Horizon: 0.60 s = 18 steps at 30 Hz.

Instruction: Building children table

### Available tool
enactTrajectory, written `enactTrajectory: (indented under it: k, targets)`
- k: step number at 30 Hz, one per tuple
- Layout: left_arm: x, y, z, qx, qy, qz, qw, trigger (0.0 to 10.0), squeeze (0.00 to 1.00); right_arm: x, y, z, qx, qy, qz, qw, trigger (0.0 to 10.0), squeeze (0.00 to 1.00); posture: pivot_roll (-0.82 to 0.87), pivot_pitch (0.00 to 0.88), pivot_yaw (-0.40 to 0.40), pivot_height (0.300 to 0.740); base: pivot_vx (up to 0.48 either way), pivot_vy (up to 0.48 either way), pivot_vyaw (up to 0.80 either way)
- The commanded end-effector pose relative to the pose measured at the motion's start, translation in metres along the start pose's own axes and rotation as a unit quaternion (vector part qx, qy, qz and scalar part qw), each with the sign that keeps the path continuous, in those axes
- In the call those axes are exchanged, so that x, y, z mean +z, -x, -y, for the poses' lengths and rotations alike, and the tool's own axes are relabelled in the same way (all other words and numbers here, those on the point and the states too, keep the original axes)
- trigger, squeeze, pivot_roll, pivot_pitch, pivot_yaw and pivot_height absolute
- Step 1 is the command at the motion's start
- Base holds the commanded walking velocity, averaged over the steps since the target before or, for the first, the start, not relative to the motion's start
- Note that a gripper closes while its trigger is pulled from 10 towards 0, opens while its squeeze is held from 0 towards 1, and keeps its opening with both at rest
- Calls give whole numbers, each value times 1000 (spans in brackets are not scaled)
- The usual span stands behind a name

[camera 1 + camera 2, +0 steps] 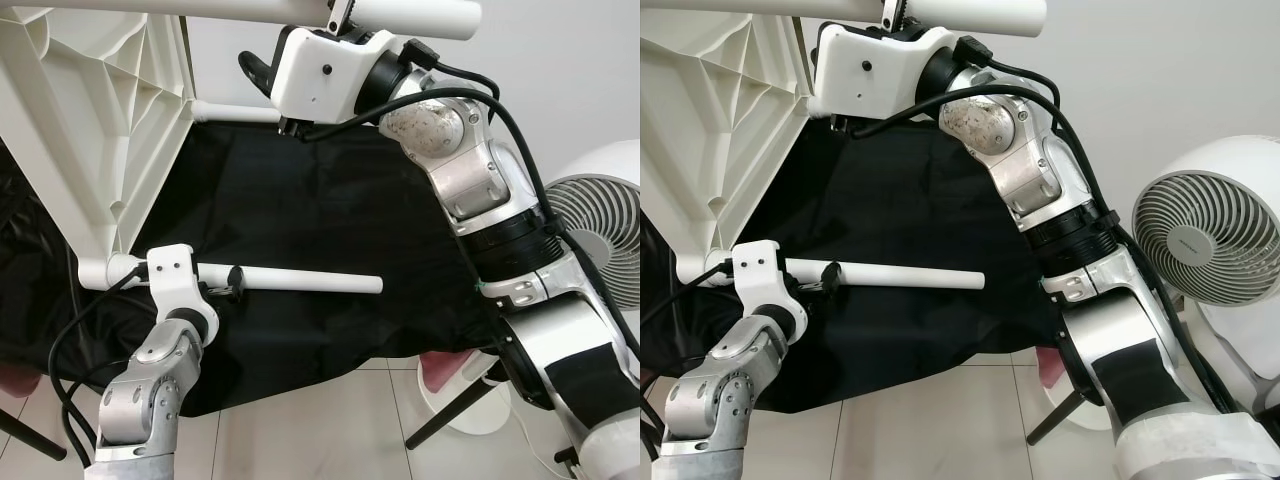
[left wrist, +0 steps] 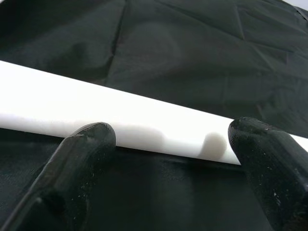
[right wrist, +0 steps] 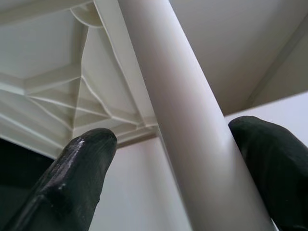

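Leg (image 1: 300, 280) across open left gripper (image 2: 168, 159) fingers; upper leg (image 3: 187, 130) perhaps untouched inside open right gripper (image 3: 187, 183).

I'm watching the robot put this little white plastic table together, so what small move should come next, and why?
Probably bring the left gripper around the lower white tube leg to steady it. In the left wrist view its black fingers sit apart along the leg, not clamped. The right gripper straddles the upper white tube leg by the ribbed white tabletop underside, standing on edge.

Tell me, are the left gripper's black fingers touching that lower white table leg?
Cannot tell. In the left wrist view the fingers sit along the white leg, both overlapping its edge, but neither contact nor gap shows plainly.
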<state>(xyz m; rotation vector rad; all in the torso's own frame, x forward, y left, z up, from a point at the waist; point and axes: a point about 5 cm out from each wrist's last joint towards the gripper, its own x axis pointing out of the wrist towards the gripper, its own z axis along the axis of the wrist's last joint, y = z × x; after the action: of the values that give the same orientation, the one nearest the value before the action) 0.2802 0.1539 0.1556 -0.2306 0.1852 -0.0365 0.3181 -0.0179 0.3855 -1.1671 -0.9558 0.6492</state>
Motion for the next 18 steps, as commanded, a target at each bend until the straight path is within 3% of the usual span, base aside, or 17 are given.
enactTrajectory:
  k: [1,5,6,7,10,11,12,15,18]
  targets:
    - [-4,1,1,1,-2,-9,1000,10000,0,-11,4,-11,34,-37,-31,998,10000,0,75,58,-56,740,0,0,0]
    - [-4,1,1,2,-2,-9,1000,10000,0,-13,10,-11,38,-67,-34,996,10000,4,77,58,-57,740,0,0,0]
    - [-4,1,0,3,-2,-9,1000,10000,0,-12,12,-9,34,-86,-26,995,10000,114,81,57,-50,740,0,0,0]
    - [-3,1,-1,4,-3,-8,1000,10000,0,-8,16,-4,27,-108,-15,994,10000,145,82,54,-44,740,0,0,0]
    - [-2,1,-2,4,-5,-8,1000,10000,0,-5,21,4,17,-135,-3,991,10000,110,80,53,-38,740,0,0,0]
    - [-2,0,-2,2,-6,-8,1000,10000,0,-4,23,9,12,-157,2,987,10000,31,82,52,-36,740,0,0,0]
    - [-1,0,-1,1,-7,-8,1000,10000,0,-5,24,12,6,-181,4,983,10000,27,82,52,-35,740,0,0,0]
    - [0,-1,-1,0,-8,-8,1000,10000,0,-5,25,19,-5,-185,0,983,10000,0,81,52,-29,740,0,0,0]
    - [0,-2,-1,-2,-9,-9,1000,10000,0,-7,22,24,-15,-153,-17,988,10000,0,74,50,-21,740,0,0,0]
